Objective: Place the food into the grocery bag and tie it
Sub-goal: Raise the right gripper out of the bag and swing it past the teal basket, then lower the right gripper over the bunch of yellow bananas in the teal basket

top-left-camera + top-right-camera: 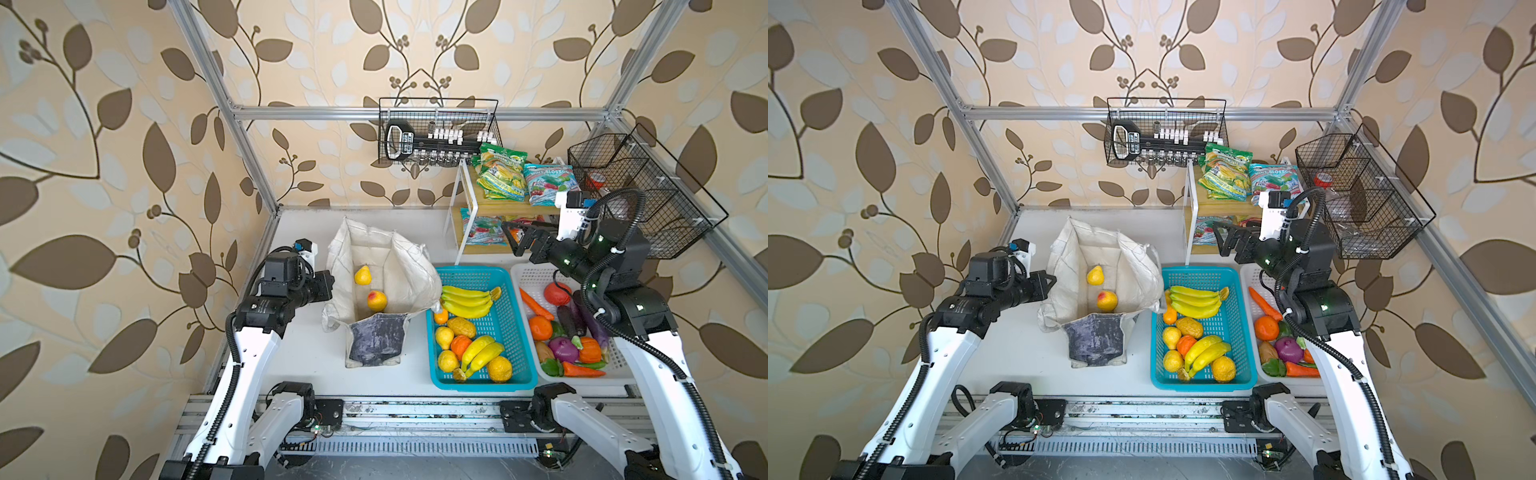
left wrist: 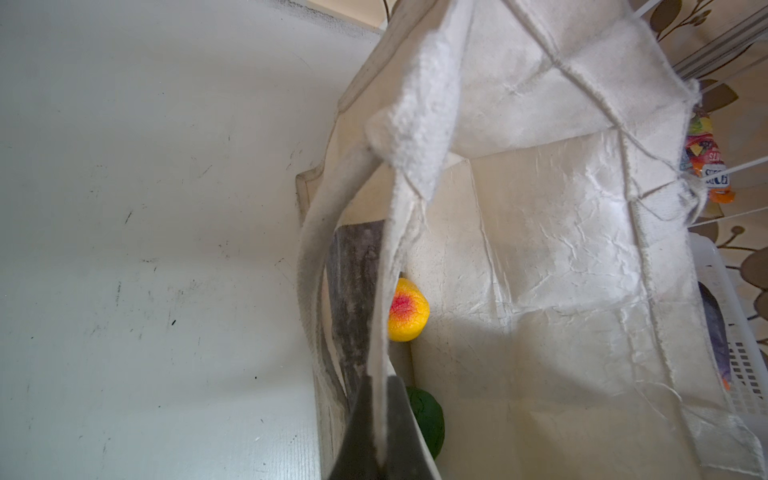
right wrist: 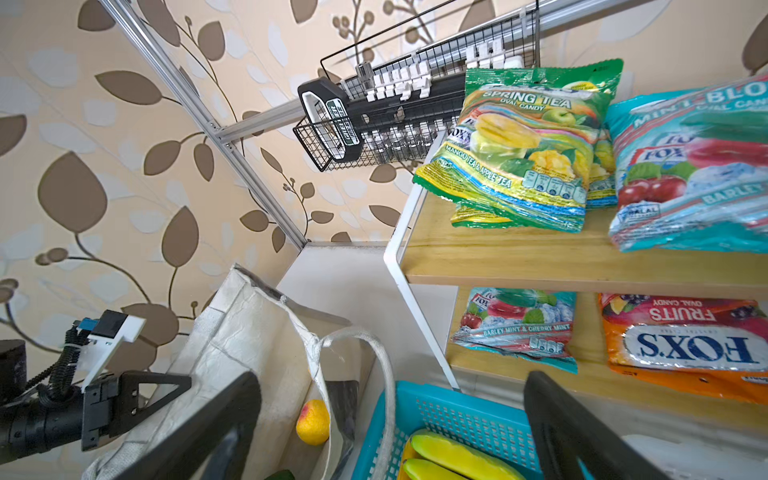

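The grocery bag (image 1: 411,266) (image 1: 1133,266) stands open at the table's middle, with its dark print panel (image 1: 376,338) facing the front. Inside it lie a yellow pear (image 1: 362,275), a yellow-red peach (image 1: 377,300) (image 2: 409,311) and a green piece (image 2: 428,419). My left gripper (image 1: 328,282) (image 2: 380,384) is shut on a white band of cloth at the bag's left rim. My right gripper (image 1: 511,237) (image 3: 395,436) hangs open and empty in front of the shelf, above the far end of the turquoise basket. More food shows: bananas (image 1: 467,301) and snack packets (image 1: 500,174) (image 3: 528,149).
The turquoise basket (image 1: 513,332) of fruit sits right of the bag, and a white basket (image 1: 528,274) of vegetables lies beside it under my right arm. A two-level wooden shelf (image 1: 507,205) holds the packets. Black wire baskets (image 1: 436,133) (image 1: 648,187) hang from the frame.
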You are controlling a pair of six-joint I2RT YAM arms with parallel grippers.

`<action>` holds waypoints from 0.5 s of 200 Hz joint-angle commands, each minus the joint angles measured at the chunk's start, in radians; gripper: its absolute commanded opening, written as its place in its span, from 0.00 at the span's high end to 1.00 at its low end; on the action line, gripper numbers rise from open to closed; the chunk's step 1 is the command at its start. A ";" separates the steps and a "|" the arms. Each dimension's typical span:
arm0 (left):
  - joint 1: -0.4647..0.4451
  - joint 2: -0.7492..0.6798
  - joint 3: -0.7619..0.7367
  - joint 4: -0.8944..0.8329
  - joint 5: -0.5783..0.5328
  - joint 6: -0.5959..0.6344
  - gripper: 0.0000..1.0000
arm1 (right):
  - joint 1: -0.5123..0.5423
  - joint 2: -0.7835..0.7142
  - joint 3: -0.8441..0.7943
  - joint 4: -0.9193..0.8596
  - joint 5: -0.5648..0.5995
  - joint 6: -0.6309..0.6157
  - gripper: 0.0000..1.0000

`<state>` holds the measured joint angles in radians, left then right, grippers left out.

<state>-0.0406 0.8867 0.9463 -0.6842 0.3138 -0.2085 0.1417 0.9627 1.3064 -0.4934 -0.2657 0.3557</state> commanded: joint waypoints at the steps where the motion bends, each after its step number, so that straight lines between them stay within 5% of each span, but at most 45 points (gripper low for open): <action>1: -0.009 -0.024 0.009 0.007 0.020 0.019 1.00 | -0.004 0.014 0.061 0.043 0.008 0.018 0.00; 100: -0.008 -0.033 0.009 0.008 0.020 0.021 1.00 | -0.010 0.185 0.266 0.009 0.136 -0.040 0.00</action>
<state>-0.0406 0.8703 0.9463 -0.6853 0.3138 -0.2085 0.1368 1.0939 1.5135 -0.4690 -0.1501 0.3458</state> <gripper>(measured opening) 0.045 0.998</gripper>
